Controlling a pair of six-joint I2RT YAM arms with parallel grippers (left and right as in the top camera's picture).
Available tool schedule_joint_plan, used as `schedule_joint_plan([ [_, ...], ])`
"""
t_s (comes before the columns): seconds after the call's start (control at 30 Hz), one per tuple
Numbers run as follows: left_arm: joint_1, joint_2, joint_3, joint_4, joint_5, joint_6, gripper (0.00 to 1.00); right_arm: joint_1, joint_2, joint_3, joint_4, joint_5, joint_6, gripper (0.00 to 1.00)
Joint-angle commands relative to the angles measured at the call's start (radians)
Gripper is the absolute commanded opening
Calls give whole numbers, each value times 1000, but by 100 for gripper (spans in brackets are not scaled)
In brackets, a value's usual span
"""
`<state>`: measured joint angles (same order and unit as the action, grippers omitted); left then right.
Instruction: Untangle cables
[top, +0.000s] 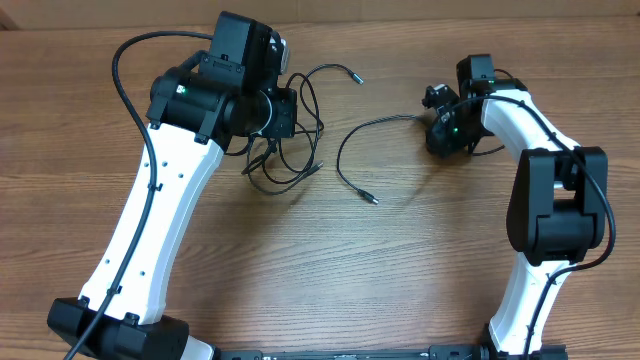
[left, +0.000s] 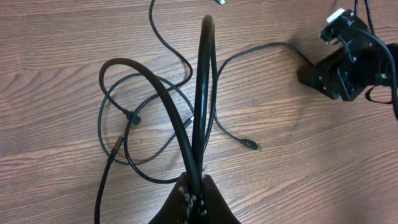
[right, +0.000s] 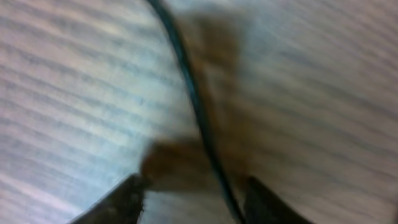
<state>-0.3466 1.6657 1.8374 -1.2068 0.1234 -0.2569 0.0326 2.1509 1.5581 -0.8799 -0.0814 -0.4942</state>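
Plainly, the untangling looks only partly done. On the wooden counter (top: 400, 290) the left arm (top: 165, 200) reaches over the knot, and the right arm (top: 555, 200) bends in toward a single cord. The cables (top: 285, 165) lie toward the far middle of the counter. Most of them form a loose snarl of overlapping loops under and just beside the left wrist. One long strand (top: 350, 135) curves just beside that snarl and runs rightward to the right arm's end. The left fingers (left: 214, 205) are pressed together on the cables, with two loops rising from the pinch (they look thick in the left wrist view only because they are close to the lens). The right fingers (right: 127, 202) are spread low over the counter. The strand runs between them, nearer one side, and though the view is blurred, nothing shows it clamped. The strand's plug (top: 372, 199) lies free in front of the snarl, and a second plug (top: 355, 76) lies behind it. I judge the next move calls for the right fingers to close on the strand and draw it away, gently, so the held loops do not tighten.
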Motion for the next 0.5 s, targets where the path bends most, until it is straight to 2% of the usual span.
schedule_joint_plan([
  [0.0,-1,2,20,-1,8,-13,4,0,6,-4,-36,-10,109,41],
  [0.17,-1,2,20,-2,8,-13,4,0,6,-4,-105,-10,109,25],
  [0.27,-1,2,20,-2,8,-13,4,0,6,-4,-131,-10,111,6],
  [0.3,-1,2,20,-2,8,-13,4,0,6,-4,-140,-10,122,4],
  [0.47,-1,2,20,-2,8,-13,4,-1,6,-3,-171,-6,167,4],
])
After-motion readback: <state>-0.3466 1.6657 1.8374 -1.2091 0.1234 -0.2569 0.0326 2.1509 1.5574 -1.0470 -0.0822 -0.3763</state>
